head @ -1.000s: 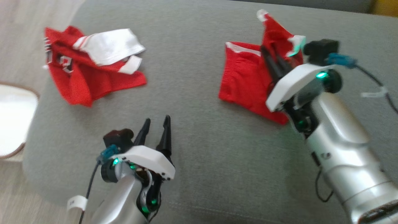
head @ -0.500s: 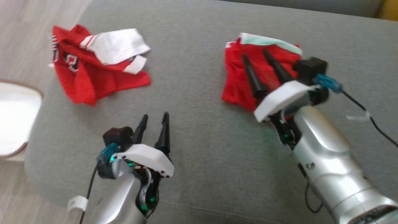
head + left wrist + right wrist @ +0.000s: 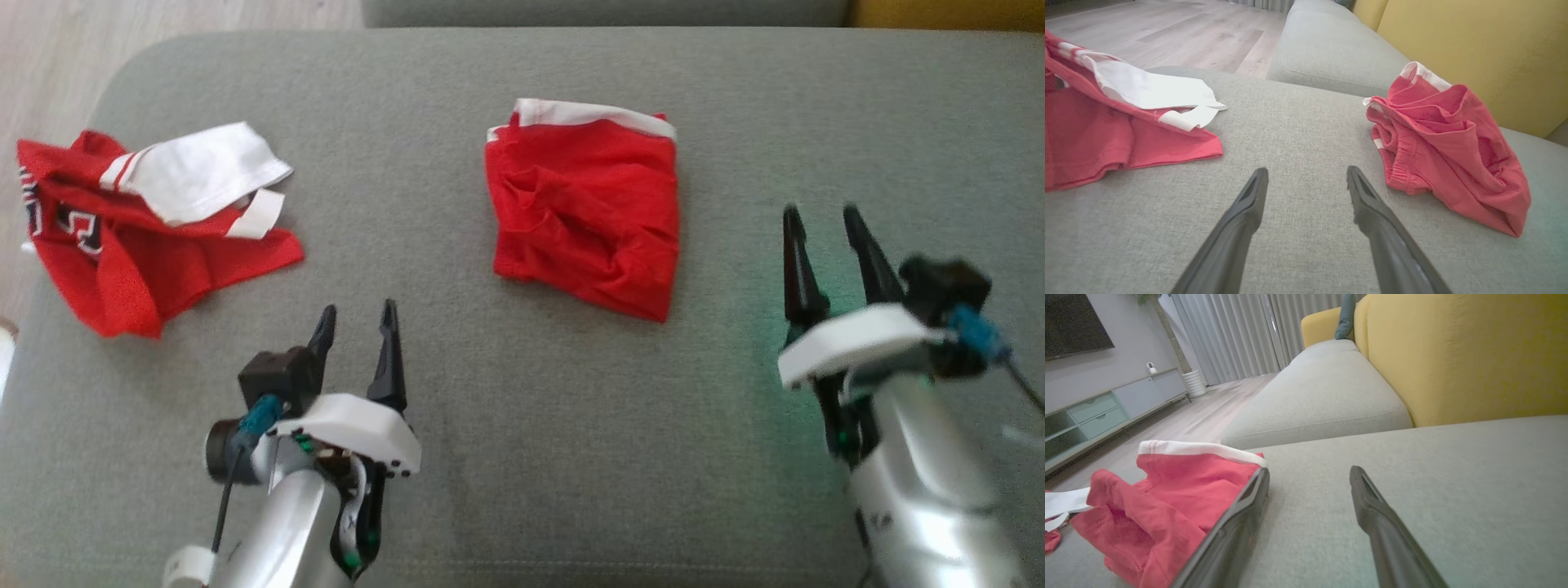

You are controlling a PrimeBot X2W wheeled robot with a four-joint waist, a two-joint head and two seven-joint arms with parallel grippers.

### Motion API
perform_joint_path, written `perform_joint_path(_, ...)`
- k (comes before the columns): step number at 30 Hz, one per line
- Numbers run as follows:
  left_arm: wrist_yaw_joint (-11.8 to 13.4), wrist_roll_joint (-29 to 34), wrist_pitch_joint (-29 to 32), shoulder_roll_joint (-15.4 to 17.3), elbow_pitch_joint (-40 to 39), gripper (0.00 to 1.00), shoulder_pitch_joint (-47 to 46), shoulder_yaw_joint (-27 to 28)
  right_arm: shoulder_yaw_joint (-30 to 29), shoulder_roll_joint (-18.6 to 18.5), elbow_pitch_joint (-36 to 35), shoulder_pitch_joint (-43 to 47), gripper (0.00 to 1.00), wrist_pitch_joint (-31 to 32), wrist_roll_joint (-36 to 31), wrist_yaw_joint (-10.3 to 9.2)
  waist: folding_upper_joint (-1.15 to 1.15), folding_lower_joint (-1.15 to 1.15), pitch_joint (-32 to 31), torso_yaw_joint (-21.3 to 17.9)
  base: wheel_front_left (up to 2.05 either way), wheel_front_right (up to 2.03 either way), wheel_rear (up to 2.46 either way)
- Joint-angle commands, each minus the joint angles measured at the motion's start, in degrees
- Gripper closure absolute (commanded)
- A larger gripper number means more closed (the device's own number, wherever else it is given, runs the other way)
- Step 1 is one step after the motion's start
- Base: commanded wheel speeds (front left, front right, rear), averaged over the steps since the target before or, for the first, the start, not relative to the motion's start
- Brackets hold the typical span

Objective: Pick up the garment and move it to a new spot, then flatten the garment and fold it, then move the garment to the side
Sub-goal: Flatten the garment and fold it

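Note:
The garment (image 3: 584, 220) is a red pair of shorts with white hems. It lies folded into a rough square in the middle of the grey sofa cushion (image 3: 531, 425), touched by nothing. In the left wrist view the garment (image 3: 1449, 151) lies to the right of the fingers; in the right wrist view the garment (image 3: 1167, 498) lies to the left. My right gripper (image 3: 820, 212) stands open to the right of it, apart from the cloth and empty. My left gripper (image 3: 357, 309) is open and empty at the lower left, short of the garment.
A crumpled red and white jersey (image 3: 147, 220) lies at the cushion's left end, near its edge, with wooden floor (image 3: 163, 24) beyond. A yellow backrest (image 3: 1453, 355) rises behind the cushion. Bare cushion lies between the two grippers.
My right gripper has opened, let go of the garment and drawn back to its right. The garment now lies folded flat. The head camera has shifted; the left gripper has stayed open.

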Motion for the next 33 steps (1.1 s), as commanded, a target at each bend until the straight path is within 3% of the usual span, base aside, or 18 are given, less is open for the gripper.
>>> perform_joint_path(1,0.1,0.7,-0.3,0.9,-1.9,0.0,-0.4,2.4,0.5,1.3,-2.5,0.5,0.0,-0.6,-1.2,0.37,0.0,0.0,-0.6,-0.8,0.0,0.0,0.0)
perform_joint_path(8,-0.2,3.8,-0.3,0.9,-3.1,0.0,3.1,5.0,-2.6,2.3,-5.5,7.2,0.0,-0.6,-4.5,0.37,0.0,0.0,-2.5,-2.4,0.0,0.0,0.0)
perform_joint_path(15,0.2,6.3,-0.3,0.9,-4.9,0.0,6.8,6.8,-1.8,2.4,-6.5,10.8,0.0,-0.6,-1.5,0.37,0.0,0.0,-4.3,-3.9,0.0,0.0,0.0)
perform_joint_path(33,-0.2,5.3,-0.3,0.9,-5.1,0.0,7.3,7.1,0.9,2.4,-7.2,9.2,0.0,-0.7,-0.1,0.37,0.0,0.0,-2.8,-2.7,0.0,0.0,0.0)
